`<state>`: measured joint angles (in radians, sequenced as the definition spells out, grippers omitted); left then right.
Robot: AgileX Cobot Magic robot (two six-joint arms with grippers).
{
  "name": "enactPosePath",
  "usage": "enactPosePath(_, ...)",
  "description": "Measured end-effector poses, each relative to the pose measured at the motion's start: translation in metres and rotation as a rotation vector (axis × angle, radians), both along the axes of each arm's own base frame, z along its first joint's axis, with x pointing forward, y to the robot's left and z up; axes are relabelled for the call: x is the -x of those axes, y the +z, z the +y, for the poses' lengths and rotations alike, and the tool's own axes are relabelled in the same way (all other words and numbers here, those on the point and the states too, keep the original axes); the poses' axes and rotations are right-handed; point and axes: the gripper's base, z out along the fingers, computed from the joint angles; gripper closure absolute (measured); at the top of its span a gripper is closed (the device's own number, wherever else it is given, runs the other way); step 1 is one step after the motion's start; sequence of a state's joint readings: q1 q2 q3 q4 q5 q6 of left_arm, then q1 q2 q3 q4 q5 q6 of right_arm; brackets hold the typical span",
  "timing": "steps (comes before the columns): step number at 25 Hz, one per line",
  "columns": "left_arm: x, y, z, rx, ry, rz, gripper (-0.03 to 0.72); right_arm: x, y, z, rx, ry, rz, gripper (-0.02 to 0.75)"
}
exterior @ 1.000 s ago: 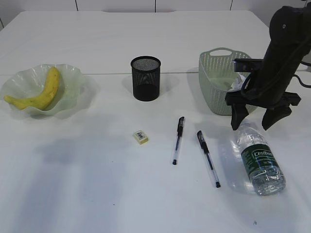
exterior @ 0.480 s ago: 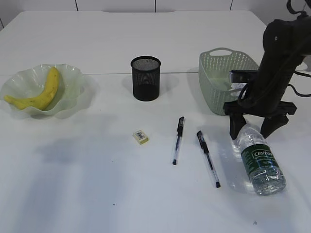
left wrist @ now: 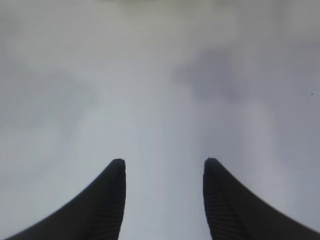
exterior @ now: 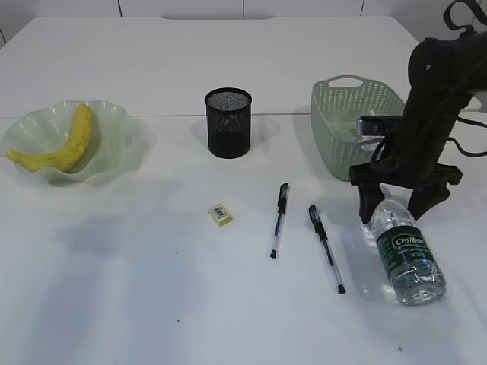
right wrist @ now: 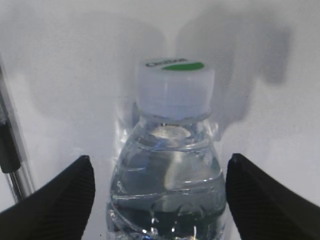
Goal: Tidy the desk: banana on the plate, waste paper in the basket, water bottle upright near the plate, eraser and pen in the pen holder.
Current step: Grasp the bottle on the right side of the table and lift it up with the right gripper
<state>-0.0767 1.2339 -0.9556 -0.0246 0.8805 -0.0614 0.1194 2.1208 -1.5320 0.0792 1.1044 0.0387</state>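
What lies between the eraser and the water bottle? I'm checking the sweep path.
In the exterior view, two pens lie between the eraser and the water bottle.

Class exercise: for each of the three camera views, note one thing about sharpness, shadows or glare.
Exterior view: sharp, with soft shadows beside the pen holder and glints on the water bottle. Left wrist view: blurred, only grey shadow patches on the table. Right wrist view: the bottle's cap is crisp; double shadows behind it.

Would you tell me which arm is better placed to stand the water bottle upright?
The right: its open gripper straddles the lying water bottle near its cap; the left gripper faces bare table.
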Motion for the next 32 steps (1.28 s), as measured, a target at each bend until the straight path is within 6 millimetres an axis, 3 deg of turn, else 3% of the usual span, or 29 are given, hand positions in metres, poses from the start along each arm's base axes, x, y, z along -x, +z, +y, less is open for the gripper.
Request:
enactPosePath(8,0.0,0.0,0.0,0.0,0.0,0.0,0.337,-0.0001,-0.0009,-0.0003,0.004,-0.004,0.002,0.171)
enactPosePath(15,-0.0001,0.0,0.0,0.0,0.0,-0.001,0.337,0.0,-0.0009,-0.0005,0.006,-0.006,0.003,0.265)
enactPosePath(32,-0.0002,0.0001,0.0,0.0,0.0,-0.002,0.337,0.0,-0.0009,-0.0005,0.006,-0.009,0.004,0.337)
